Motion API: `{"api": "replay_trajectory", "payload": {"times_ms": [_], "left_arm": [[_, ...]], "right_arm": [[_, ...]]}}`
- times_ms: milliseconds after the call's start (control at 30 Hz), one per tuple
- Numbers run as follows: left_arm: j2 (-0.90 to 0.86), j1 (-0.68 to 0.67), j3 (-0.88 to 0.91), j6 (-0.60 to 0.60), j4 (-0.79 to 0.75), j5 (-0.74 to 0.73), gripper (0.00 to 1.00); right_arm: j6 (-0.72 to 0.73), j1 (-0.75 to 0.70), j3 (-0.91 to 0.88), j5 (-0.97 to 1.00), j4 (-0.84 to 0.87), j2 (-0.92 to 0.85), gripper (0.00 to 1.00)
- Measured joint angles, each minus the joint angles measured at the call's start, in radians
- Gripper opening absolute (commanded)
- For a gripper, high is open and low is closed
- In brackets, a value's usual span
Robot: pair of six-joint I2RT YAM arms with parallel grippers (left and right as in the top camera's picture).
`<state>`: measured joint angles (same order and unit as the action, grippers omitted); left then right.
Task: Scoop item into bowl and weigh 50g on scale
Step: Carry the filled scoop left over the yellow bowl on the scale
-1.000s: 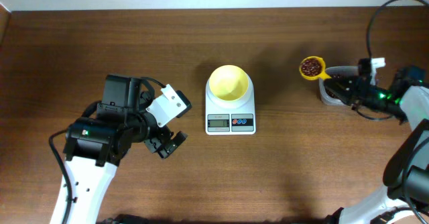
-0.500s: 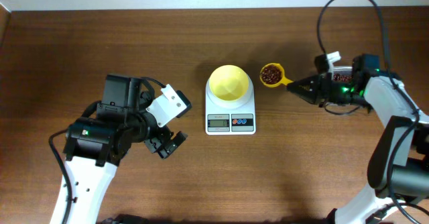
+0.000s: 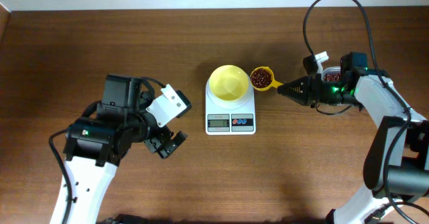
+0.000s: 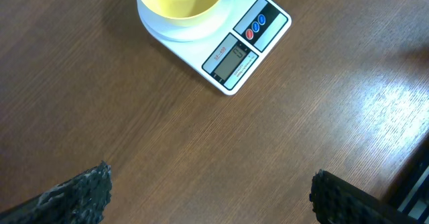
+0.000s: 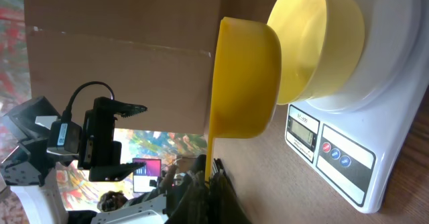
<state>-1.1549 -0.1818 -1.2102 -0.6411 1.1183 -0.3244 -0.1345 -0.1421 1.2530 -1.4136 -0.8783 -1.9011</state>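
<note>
Carrying the loaded scoop [image 3: 261,78] leftward, the right gripper [image 3: 289,88] is now bringing it up to the scale [image 3: 230,120]. Half a second ago the scoop was hanging clearly off the scale's right side, and a second ago it was far out to the right of it. The gripper's fingers are clamping the scoop's thin handle, and the arm is stretching in from the scale's right. The beans [image 3: 261,80] are sitting as a dark red-brown heap inside the scoop, which is staying level above the scale's rear right corner, just beside the rim of the bowl [image 3: 228,82]. Whether scoop and bowl are touching cannot be told; the right wrist view is showing the scoop's underside overlapping the bowl's wall. The bowl is resting on the scale's platform, behind the display, whose digits are too small to read. Nothing is changing to the scale's left: the left gripper [image 3: 167,143] is hovering over the table [image 3: 134,43] exactly where it was, its fingers [image 4: 80,192] spread wide and gripping nothing.
</note>
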Motion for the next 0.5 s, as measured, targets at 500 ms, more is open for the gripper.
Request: {"api": "replay_trajectory", "payload": {"times_ms": [500], "left_arm": [[0.0, 0.0, 0.0, 0.0, 0.0, 0.0, 0.99]], "right_arm": [[0.0, 0.04, 0.0, 0.0, 0.111, 0.0, 0.04]]}}
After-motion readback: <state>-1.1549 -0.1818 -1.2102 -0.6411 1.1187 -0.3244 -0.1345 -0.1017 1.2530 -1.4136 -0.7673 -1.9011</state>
